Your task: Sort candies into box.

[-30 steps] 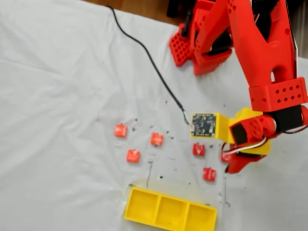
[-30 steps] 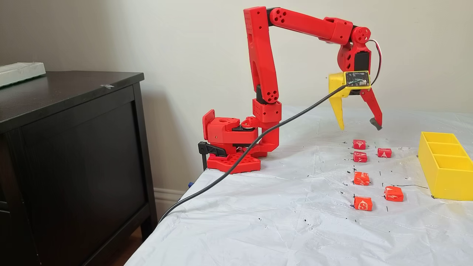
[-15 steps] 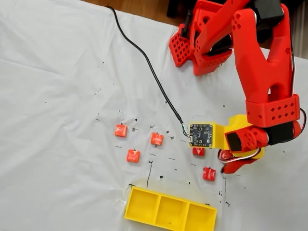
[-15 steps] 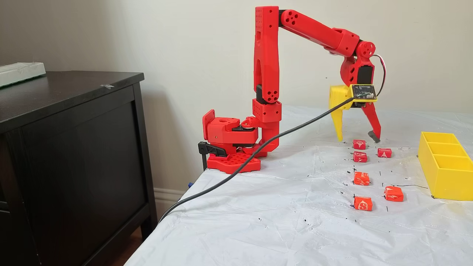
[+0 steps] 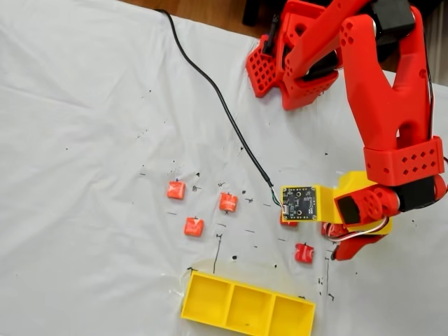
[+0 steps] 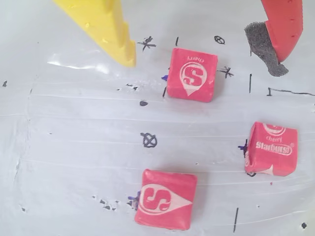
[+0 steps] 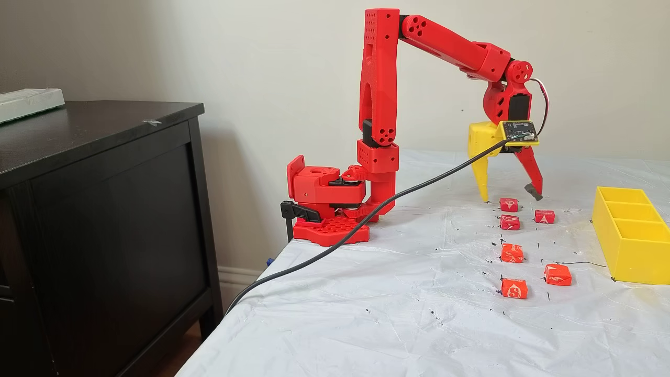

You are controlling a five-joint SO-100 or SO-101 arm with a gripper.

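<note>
Hand (image 6: 204,46): fingers spread apart, empty, straddling one cherry candy (image 6: 192,73).
Candies (image 7: 512,253): six, all loose on the bench (image 7: 408,303).
Box (image 7: 631,238): three compartments, seemingly empty.
Progress: none sorted; all six remain.

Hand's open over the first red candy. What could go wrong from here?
1. The hand straddles the top candy, which sits nearer the yellow finger than the foam-padded red finger; closing may push it sideways, not pinch it.
2. Two neighbouring candies lie close; a skewed descent might nudge them off their marks.
3. The black cable hangs slack across the table and might drag as the arm swings toward the box.
</note>
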